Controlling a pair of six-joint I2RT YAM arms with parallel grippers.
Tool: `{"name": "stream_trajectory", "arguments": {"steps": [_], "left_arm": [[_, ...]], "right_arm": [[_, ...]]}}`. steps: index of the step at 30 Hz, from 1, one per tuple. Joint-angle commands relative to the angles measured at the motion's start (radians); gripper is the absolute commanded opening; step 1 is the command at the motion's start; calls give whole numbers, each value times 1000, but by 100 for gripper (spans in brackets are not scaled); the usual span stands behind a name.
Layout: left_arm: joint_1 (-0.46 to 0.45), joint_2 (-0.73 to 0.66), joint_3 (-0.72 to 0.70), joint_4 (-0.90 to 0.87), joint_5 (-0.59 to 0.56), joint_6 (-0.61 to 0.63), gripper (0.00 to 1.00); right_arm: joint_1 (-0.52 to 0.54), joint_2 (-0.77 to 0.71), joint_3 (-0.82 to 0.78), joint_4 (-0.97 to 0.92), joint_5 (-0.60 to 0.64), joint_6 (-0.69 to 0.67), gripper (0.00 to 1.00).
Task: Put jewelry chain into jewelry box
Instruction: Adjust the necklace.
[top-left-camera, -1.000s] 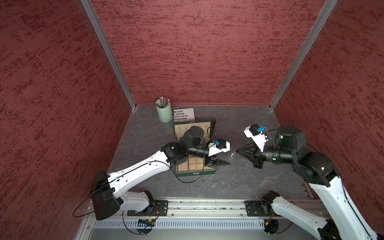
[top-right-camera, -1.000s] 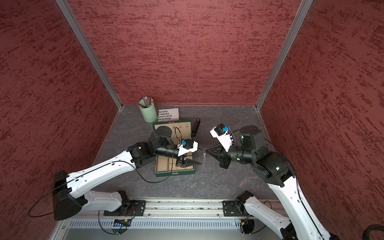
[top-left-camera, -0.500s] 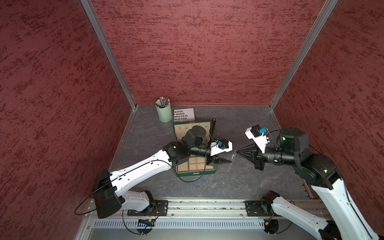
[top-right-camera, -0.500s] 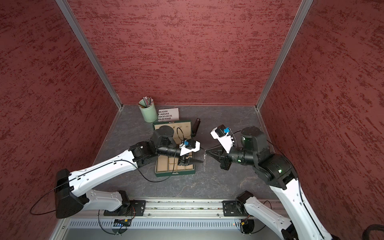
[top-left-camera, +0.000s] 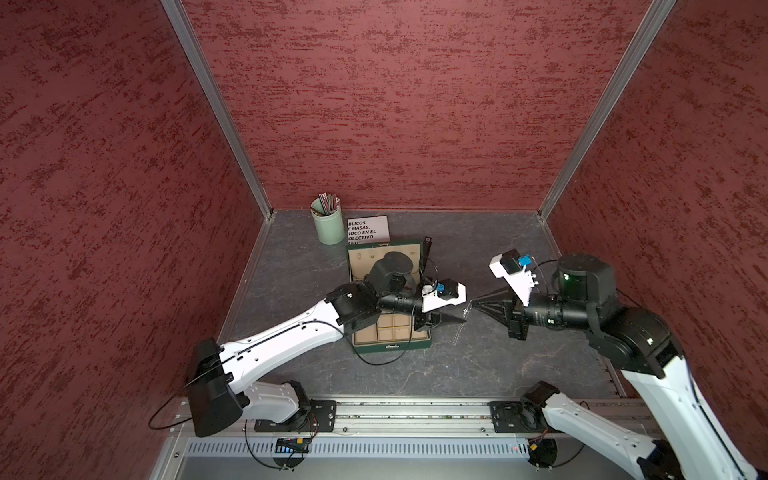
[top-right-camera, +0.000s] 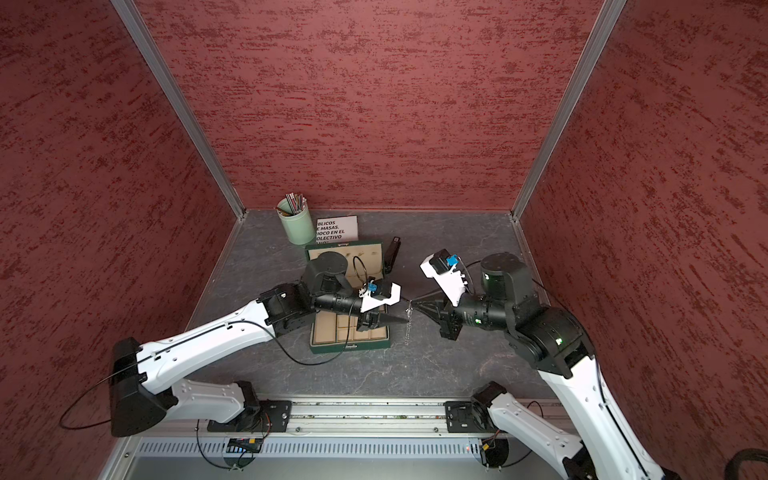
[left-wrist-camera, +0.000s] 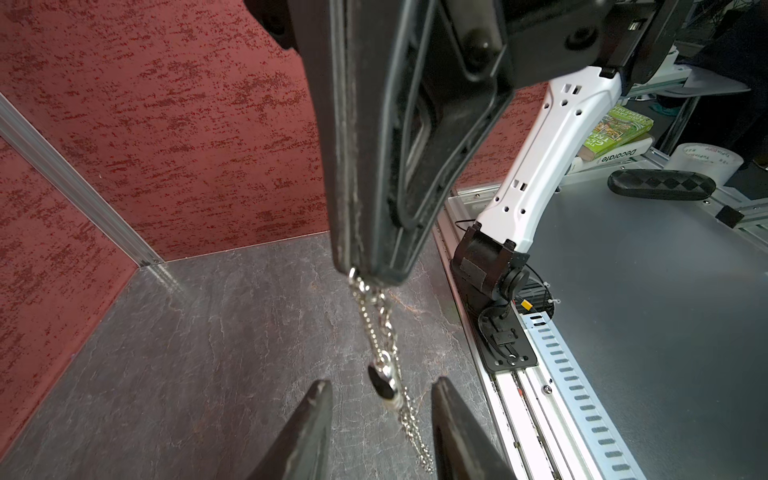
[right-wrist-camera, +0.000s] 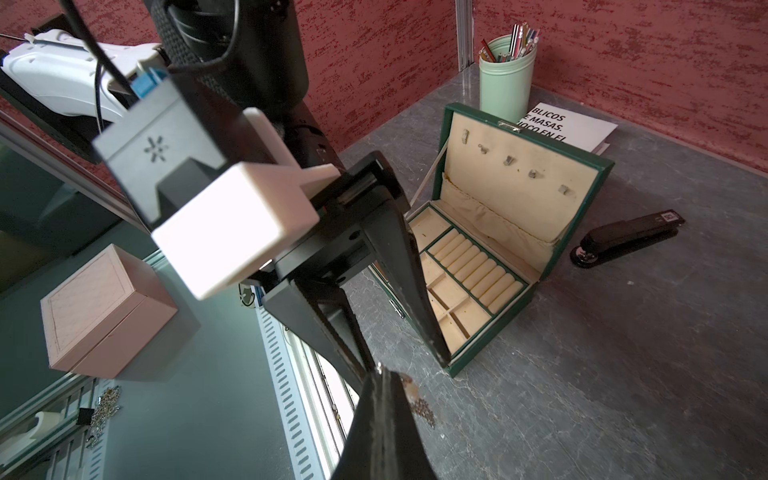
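Both top views are taken up by a grey counter (top-left-camera: 478, 365). Near its middle the dark green jewelry box (top-left-camera: 390, 344) is seen standing open, its lid raised upright and its beige compartments and ring rolls left bare; part of it is covered in these views by the left arm (top-left-camera: 282, 345). Behind the box a pale green pencil cup (top-left-camera: 328, 230) and a white booklet (top-left-camera: 370, 228) are placed, and a black stapler (right-wrist-camera: 627, 237) is laid beside the lid. The right gripper (left-wrist-camera: 365, 276) is pressed together on the top end of the jewelry chain (left-wrist-camera: 384, 328), which is hung from its tip over the counter, just beside the box and outside it. The left gripper (left-wrist-camera: 380, 399) is held spread, one finger on either side of the hanging chain, with no contact to be made out. Whether the chain's lower end is rested on the counter cannot be told.
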Motion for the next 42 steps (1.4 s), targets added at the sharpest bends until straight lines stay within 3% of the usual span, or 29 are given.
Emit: {"name": "stream_trajectory", "arguments": {"steps": [1,27,33,37,42], "left_arm": [[-7,-26,13,20,-5,3,39],[-7,-28,11,28,-14,6,15],[-9,-28,12,28,-15,9,0],[-12,-30,12,29,-20,10,0],[-24,-42,-5,63,-110,17,0]], "right_arm": [[11,-3,8,9,12,-7,0],[12,-12,3,9,13,-7,0],[12,-13,2,9,8,-6,0],[13,-12,-1,9,3,-4,0],[13,-13,-6,13,-3,10,0]]}}
